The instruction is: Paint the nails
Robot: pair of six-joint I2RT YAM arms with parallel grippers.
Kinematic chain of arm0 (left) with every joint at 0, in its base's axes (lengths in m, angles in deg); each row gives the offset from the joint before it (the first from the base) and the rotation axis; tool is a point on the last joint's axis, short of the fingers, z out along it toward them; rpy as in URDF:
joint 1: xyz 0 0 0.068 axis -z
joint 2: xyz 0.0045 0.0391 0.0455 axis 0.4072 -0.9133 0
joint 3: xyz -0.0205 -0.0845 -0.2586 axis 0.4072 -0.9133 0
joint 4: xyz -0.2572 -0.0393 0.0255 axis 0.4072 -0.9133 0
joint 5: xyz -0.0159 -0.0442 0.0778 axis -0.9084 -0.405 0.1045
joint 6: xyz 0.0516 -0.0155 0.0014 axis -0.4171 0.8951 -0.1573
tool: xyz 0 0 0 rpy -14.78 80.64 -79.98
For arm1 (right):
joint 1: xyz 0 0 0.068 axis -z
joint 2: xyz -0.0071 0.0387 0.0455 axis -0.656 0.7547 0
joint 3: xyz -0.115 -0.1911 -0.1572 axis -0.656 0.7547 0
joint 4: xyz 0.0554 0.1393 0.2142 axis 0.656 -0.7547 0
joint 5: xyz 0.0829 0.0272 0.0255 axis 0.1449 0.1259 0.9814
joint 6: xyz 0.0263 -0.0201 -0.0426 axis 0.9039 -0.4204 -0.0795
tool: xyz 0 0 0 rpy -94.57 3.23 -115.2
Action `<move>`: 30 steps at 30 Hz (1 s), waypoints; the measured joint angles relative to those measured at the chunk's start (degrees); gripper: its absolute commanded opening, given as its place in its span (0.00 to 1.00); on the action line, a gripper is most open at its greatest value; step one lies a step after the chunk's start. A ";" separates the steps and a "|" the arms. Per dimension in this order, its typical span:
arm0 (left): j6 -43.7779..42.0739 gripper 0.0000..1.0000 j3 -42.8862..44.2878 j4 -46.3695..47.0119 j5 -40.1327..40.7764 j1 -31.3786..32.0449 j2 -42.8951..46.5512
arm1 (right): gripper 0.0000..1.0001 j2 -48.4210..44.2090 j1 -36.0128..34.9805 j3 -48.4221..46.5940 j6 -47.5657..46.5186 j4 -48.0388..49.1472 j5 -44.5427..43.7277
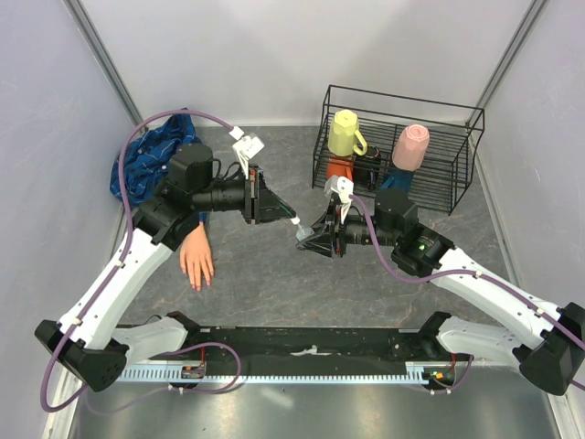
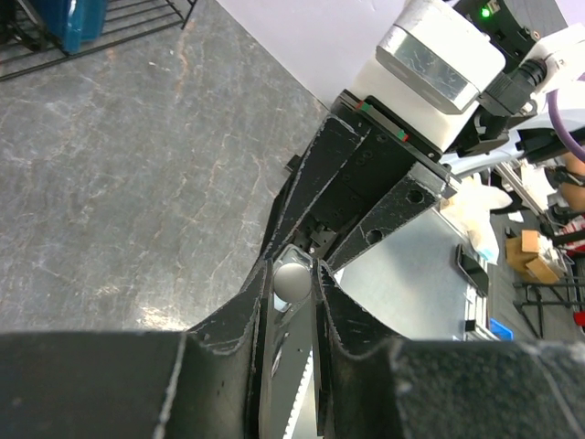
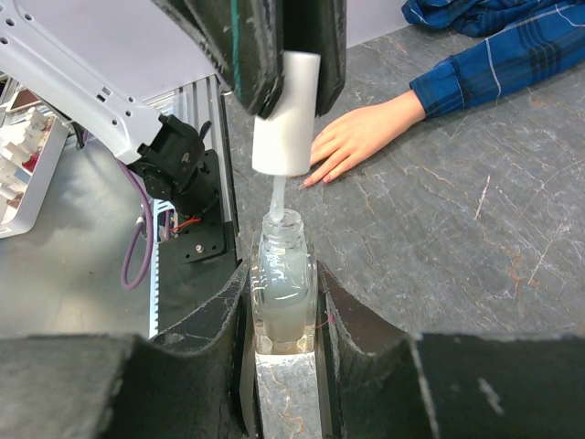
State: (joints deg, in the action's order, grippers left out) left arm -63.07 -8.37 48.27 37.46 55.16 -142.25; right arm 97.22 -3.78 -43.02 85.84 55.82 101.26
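Note:
The pale mannequin hand (image 3: 361,137) lies palm down on the grey table, coming out of a blue plaid sleeve (image 3: 498,64); its nails (image 3: 320,176) are tiny at the fingertips. My right gripper (image 3: 283,288) is shut on a clear glass polish bottle (image 3: 283,293), held upright. Directly above it, my left gripper (image 2: 292,276) is shut on the white cap (image 3: 286,114). The brush stem (image 3: 277,197) under the cap dips into the bottle's neck. In the top view both grippers meet mid-table (image 1: 302,230), to the right of the hand (image 1: 196,261).
A black wire rack (image 1: 457,174) stands at the back right with a yellow cup (image 1: 345,133) and a pink cup (image 1: 411,146) on it. The bunched plaid shirt (image 1: 151,160) lies at the back left. White walls close in both sides.

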 measured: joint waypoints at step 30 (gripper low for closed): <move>-2.91 0.02 1.77 -3.67 2.03 4.83 -3.52 | 0.00 -0.44 0.00 -0.11 0.24 -0.83 0.04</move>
State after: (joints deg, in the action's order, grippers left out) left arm -65.98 -6.60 44.59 39.49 59.99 -145.77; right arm 96.78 -3.78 -43.13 86.08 54.99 101.31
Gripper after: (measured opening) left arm 0.241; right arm 0.328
